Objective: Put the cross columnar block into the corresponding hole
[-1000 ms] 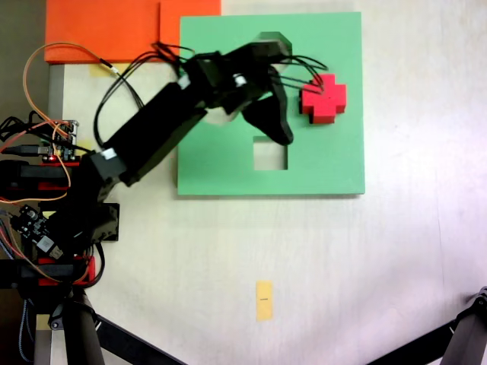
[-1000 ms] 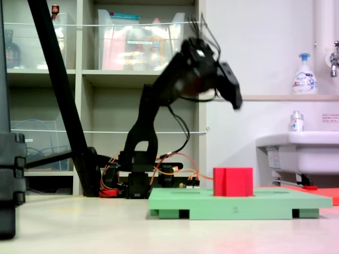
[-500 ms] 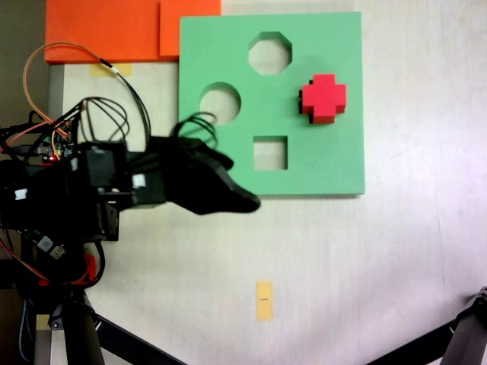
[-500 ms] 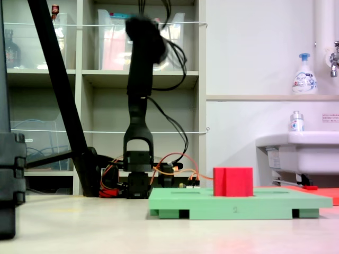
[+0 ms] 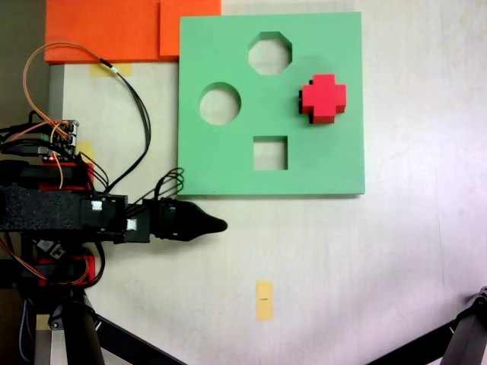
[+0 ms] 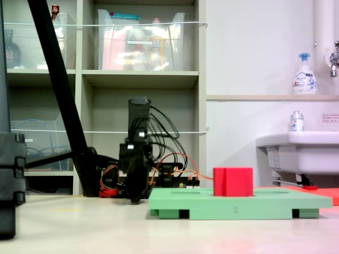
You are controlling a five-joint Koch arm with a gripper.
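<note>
Fixed views both show the table (image 5: 396, 251) with the green board (image 5: 228, 160) lying flat on it, and the red block (image 5: 324, 98) standing in the board's right-hand part as seen from above. It seems to sit in the cross hole, which it hides completely; from the side it stands well proud of the board (image 6: 233, 202), so whether it is pushed fully home cannot be told. The arm (image 5: 68, 217) lies folded low, below the board in the view from above, with the gripper (image 5: 217, 226) pointing along the table, well apart from the block and carrying nothing. Its jaws overlap into one dark tip, so I cannot tell whether they are parted or closed.

Risks, as I judge them: a swing back toward the board could clip its near edge and shift it (foam slides easily), or knock the tall block askew.

Round about: orange sheets (image 5: 106, 26) at the top edge, a tripod leg (image 5: 122, 334), loose wires (image 5: 137, 99) near the board's corner, a small yellow tape mark (image 5: 264, 299). The round (image 5: 220, 103), octagonal (image 5: 270, 53) and square (image 5: 270, 153) holes stand empty. Nothing blocks the way.
</note>
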